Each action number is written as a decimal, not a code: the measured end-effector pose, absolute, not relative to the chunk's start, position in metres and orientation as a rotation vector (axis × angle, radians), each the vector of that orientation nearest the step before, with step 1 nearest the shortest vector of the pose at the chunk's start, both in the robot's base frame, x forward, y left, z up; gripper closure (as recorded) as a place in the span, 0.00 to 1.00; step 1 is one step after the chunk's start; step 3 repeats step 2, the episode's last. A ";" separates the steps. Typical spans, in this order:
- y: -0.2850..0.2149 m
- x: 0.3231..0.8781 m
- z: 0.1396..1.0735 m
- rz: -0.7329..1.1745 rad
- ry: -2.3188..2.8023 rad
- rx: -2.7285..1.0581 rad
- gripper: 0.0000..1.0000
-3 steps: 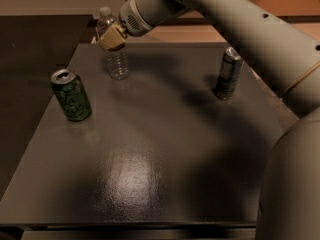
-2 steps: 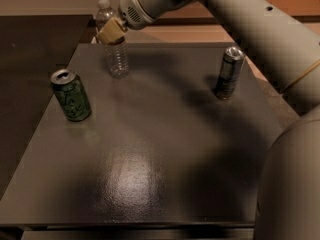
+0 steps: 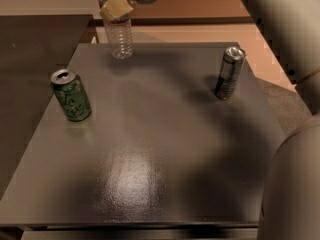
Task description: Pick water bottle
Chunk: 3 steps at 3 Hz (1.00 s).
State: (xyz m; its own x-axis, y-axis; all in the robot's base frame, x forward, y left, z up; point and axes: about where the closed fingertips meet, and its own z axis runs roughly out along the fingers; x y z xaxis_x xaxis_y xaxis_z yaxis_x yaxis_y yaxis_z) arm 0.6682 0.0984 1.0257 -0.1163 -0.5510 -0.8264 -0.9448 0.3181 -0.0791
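The water bottle (image 3: 121,36) is a clear ribbed plastic bottle at the top left of the camera view; its cap is cut off by the frame's upper edge. My gripper (image 3: 116,6) is shut on the bottle's upper part, a tan finger pad (image 3: 114,8) pressed against its side. The bottle hangs upright, its base just above the far left part of the dark table (image 3: 165,149). My arm reaches in from the upper right.
A green soda can (image 3: 71,95) stands near the table's left edge. A slim dark silver-topped can (image 3: 229,73) stands at the right. My arm's grey body (image 3: 295,184) fills the right side. A darker surface (image 3: 35,49) lies to the left.
The gripper has risen with the water bottle in it. The bottle's base has left the table and moved up and slightly back. Both cans stand where they were.
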 end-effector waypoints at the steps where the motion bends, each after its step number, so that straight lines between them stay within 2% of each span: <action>1: 0.078 0.656 1.064 0.627 1.746 -1.361 1.00; 3: 0.077 0.655 1.064 0.628 1.745 -1.362 1.00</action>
